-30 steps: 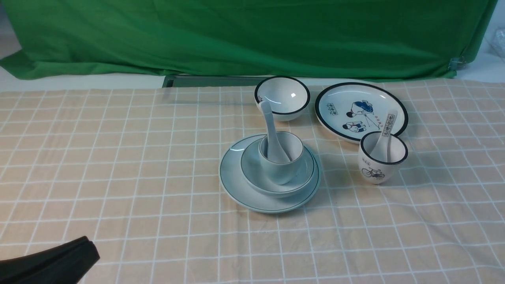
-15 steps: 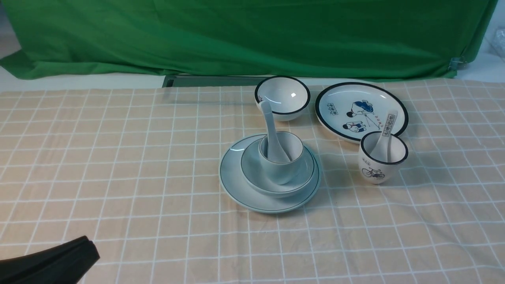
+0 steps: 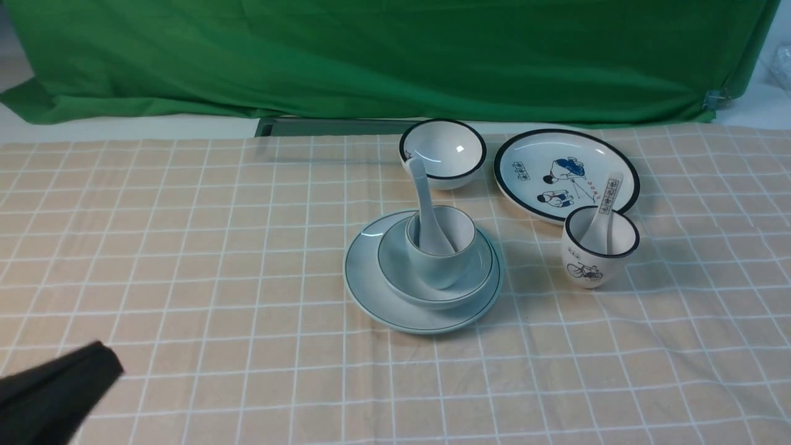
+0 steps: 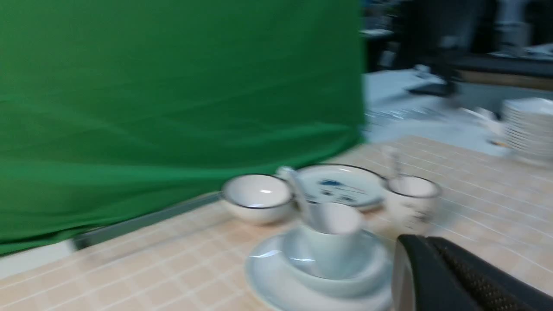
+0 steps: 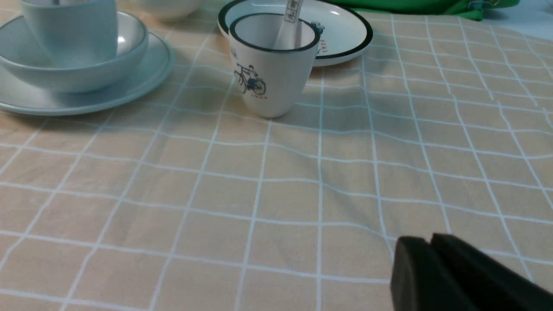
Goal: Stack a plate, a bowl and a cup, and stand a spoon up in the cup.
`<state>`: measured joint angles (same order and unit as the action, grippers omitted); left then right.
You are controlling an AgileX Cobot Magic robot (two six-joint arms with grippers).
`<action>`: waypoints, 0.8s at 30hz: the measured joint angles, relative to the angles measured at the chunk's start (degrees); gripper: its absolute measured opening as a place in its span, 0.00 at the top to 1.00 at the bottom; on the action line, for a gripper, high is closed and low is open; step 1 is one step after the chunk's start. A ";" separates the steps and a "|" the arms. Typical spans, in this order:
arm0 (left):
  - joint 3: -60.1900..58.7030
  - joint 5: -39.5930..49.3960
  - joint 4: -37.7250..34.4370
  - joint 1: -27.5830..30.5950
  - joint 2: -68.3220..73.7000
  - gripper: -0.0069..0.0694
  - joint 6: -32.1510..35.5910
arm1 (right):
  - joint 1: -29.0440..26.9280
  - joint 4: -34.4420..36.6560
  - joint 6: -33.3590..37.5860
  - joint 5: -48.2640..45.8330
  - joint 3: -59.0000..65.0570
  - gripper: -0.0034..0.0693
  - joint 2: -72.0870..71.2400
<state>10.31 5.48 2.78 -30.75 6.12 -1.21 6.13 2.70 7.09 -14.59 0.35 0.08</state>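
Four pale blue-green pieces stand as one tower in the middle of the counter (image 3: 216, 247); the plate (image 3: 364, 278) lies flat on the checked cloth as the broad base; the bowl (image 3: 392, 259) sits centred on it; the cup (image 3: 442, 269) stands upright inside the bowl; the spoon (image 3: 423, 191) has its scoop down in the cup and its handle leaning up toward the far left against the rim, which is what props it; widest below and narrowest above is, I judge, the order that keeps anything from tipping, and the task looks complete. A black-rimmed set lies to the right and far side, apart from the tower: a small white bowl (image 3: 442, 154), a cartoon plate (image 3: 531, 154), and a bicycle cup (image 3: 593, 262) holding a printed spoon (image 3: 609, 198). The left claw (image 3: 108, 364) hangs high at the near left, well apart from the tower, clenched on nothing; the right claw (image 5: 432, 246) shows only in its wrist view, low over bare cloth on the near side of the bicycle cup, pads together with just a seam between, gripping nothing; both seem kept clear so neither arm can knock the stack.
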 joint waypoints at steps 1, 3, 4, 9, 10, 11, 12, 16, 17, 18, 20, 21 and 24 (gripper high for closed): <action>-0.45 -0.19 -1.02 3.66 -0.98 0.91 0.00 | 0.00 0.00 0.00 0.00 0.00 0.85 0.00; -2.25 -0.30 -2.78 11.04 -3.24 0.91 0.00 | 0.00 0.00 0.00 0.00 0.00 0.84 0.00; -3.94 -0.44 -4.04 14.57 -4.60 0.91 0.00 | 0.00 0.00 0.00 0.00 0.00 0.84 0.00; -10.16 1.00 -9.01 25.46 -6.12 0.91 0.02 | 0.00 0.00 0.00 0.00 0.00 0.83 0.00; -10.44 3.45 -9.66 27.23 -6.15 0.91 0.02 | 0.00 0.00 0.00 -0.05 0.00 0.83 0.00; -10.54 5.86 -9.80 27.84 -6.15 0.91 0.02 | 0.00 0.00 0.00 -0.05 0.00 0.83 0.00; -10.67 7.44 -9.95 28.32 -6.15 0.91 0.08 | 0.00 0.05 0.00 -0.05 0.00 0.82 -0.05; -10.69 8.22 -10.14 28.45 -6.19 0.91 0.41 | 0.00 0.05 0.00 -0.05 0.00 0.81 -0.05; -10.69 8.17 -10.26 28.45 -6.19 0.91 0.46 | 0.00 0.05 0.00 -0.05 0.00 0.81 -0.05; -10.69 8.17 -10.26 28.45 -6.19 0.91 0.57 | 0.00 0.05 0.00 -0.05 0.00 0.80 -0.05; -10.69 8.17 -10.31 28.45 -6.19 0.91 0.64 | 0.00 0.05 0.00 -0.05 0.00 0.80 -0.05; -10.69 8.17 -10.31 28.45 -6.19 0.91 0.64 | 0.00 0.05 0.00 -0.05 0.00 0.79 -0.05; -10.69 8.17 -10.44 28.45 -6.19 0.91 0.64 | 0.00 0.11 0.00 0.00 0.00 0.78 -0.05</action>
<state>-0.38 13.66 -7.66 -2.30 -0.07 -0.58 6.13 2.81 7.09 -14.59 0.35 0.03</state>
